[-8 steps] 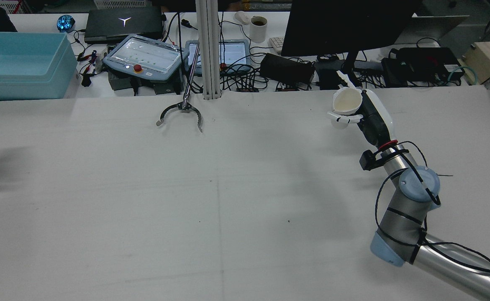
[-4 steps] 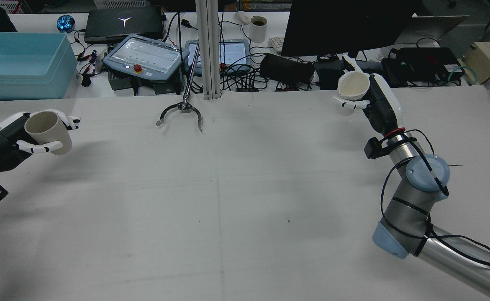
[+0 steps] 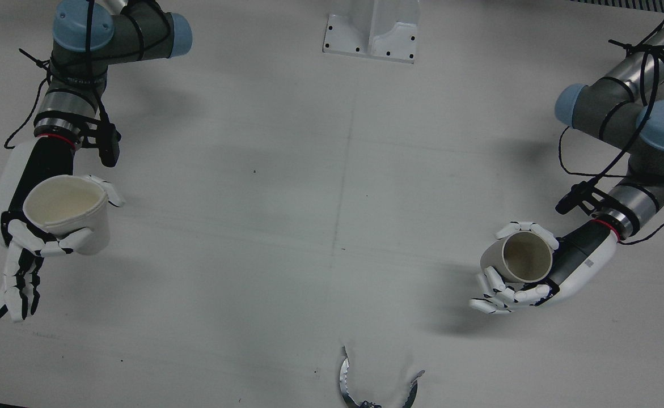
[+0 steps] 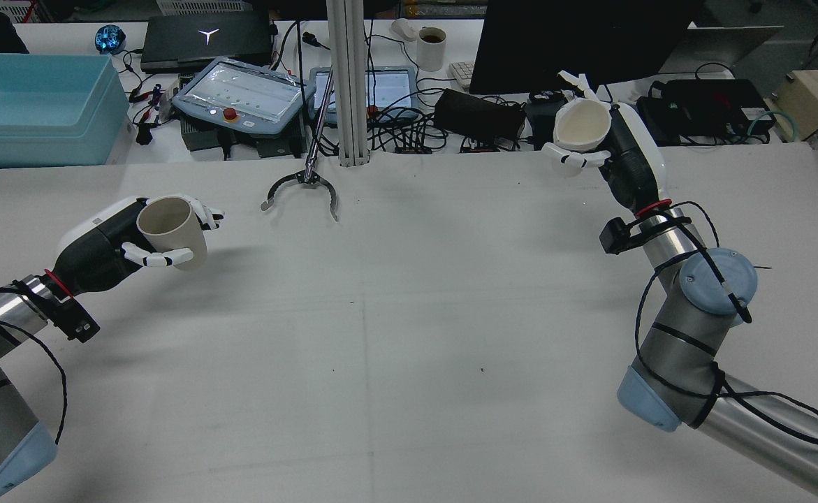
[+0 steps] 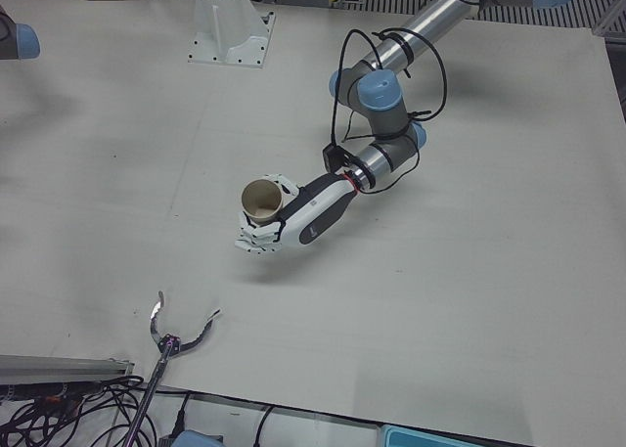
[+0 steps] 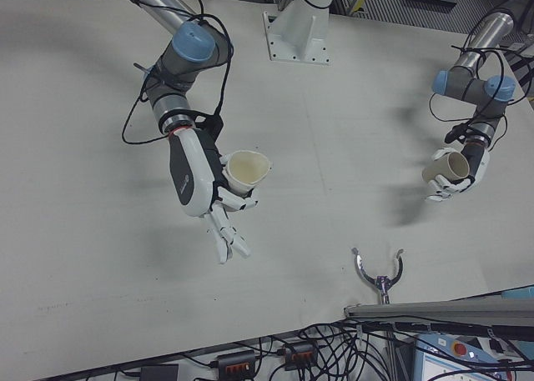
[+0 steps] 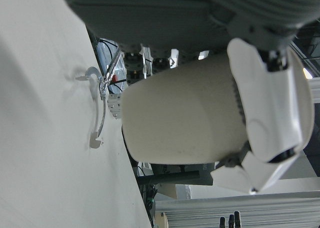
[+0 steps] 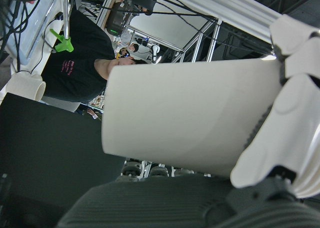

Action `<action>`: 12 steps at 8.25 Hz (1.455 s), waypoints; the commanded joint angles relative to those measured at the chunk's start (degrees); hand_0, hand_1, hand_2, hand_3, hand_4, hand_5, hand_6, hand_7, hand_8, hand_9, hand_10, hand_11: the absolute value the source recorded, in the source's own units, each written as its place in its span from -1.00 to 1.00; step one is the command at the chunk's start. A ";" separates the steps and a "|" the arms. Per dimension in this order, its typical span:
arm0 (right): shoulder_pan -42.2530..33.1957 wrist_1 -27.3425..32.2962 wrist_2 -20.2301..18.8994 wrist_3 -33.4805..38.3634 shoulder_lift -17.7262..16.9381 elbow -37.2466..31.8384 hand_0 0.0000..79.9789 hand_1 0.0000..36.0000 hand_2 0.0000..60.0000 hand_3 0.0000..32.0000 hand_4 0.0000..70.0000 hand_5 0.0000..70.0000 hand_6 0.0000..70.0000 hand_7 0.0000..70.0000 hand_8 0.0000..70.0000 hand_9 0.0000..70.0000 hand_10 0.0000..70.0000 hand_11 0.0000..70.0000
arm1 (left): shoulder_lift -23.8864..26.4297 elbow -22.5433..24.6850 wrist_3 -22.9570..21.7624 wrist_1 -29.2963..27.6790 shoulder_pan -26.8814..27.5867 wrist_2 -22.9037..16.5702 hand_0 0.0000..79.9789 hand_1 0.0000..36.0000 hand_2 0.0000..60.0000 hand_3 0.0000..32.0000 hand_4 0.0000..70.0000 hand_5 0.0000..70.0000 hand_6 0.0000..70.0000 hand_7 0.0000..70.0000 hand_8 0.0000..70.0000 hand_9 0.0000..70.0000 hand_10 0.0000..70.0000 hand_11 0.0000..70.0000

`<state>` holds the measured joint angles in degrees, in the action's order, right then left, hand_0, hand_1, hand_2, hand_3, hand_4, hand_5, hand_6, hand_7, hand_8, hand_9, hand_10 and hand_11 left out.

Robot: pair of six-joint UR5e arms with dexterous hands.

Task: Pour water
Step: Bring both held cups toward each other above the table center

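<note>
Left hand (image 4: 112, 241): at rear view left, we find it wrapped around the tan cup (image 4: 169, 222), upright to retain contents.
Right hand (image 4: 615, 157): upper right, closed on the white cup (image 4: 581, 126), raised.
Spacing: well apart; we judge pouring not begun.

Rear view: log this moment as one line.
left hand: holds beige paper cup | right hand: holds white cup | cups far apart

The left hand (image 4: 105, 248) comes in from the rear view's left edge toward the middle of the bench (image 4: 409, 335), carrying its beige cup (image 4: 171, 227) with it. The right hand (image 4: 622, 164) lifts its white cup (image 4: 580, 129) higher and, it seems, slightly further back, above the bench's far edge.
</note>
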<state>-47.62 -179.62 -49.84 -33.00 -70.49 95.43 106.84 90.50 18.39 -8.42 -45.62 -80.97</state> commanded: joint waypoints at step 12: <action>8.94 -11.34 -7.29 -46.89 7.49 18.91 0.20 0.57 1.00 -1.00 1.00 1.00 -0.53 -0.20 -0.93 -0.88 -0.71 -0.56 | 9.44 6.61 0.59 7.01 10.28 2.13 0.31 1.00 1.00 -1.00 0.32 1.00 -0.01 0.20 -0.49 -0.28 -0.59 -0.35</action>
<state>-38.79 -184.69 -55.63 -76.57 -61.30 112.06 116.44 95.12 18.75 -1.73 -35.54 -78.84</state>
